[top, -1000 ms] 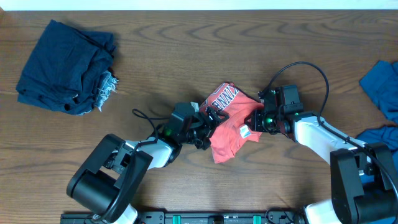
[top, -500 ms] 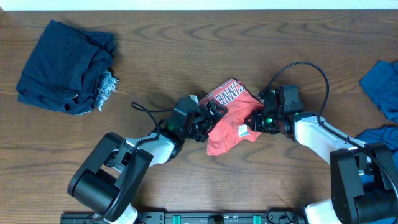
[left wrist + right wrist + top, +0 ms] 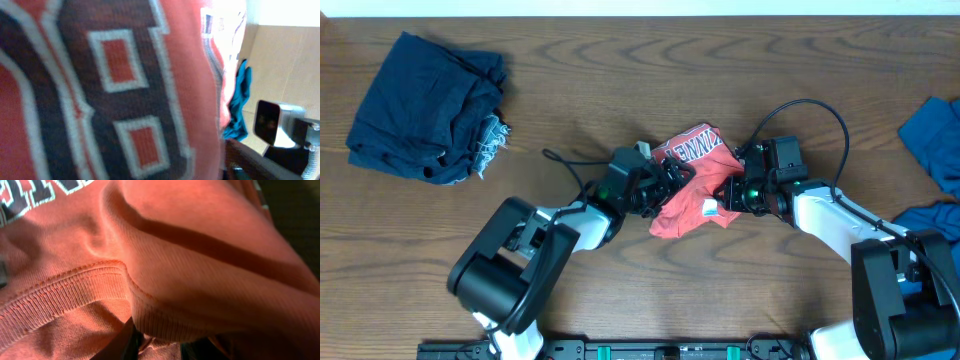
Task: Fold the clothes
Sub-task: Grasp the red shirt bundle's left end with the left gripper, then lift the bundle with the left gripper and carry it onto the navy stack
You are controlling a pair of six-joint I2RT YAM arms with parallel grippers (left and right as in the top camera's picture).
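Note:
The coral-red T-shirt (image 3: 692, 190) of the clothes lies bunched mid-table, its white lettering (image 3: 692, 148) facing up at the far side and a white label (image 3: 710, 208) showing. My left gripper (image 3: 663, 186) presses into the shirt's left edge. Lettered cloth (image 3: 100, 90) fills the left wrist view, so only one dark finger (image 3: 250, 164) shows and the jaws are hidden. My right gripper (image 3: 730, 190) is at the shirt's right edge. In the right wrist view it (image 3: 162, 342) is part open at a ribbed hem of the T-shirt (image 3: 165, 315).
A heap of dark navy clothes (image 3: 425, 108) lies at the far left. Blue cloth (image 3: 932, 140) hangs over the right edge, with more of it (image 3: 920, 215) below. A black cable (image 3: 810, 105) loops above the right arm. Bare wood surrounds the shirt.
My left arm has moved right and farther from me, into the shirt. The shirt has bunched tighter, and its lettering has shifted right. The right gripper has stayed put.

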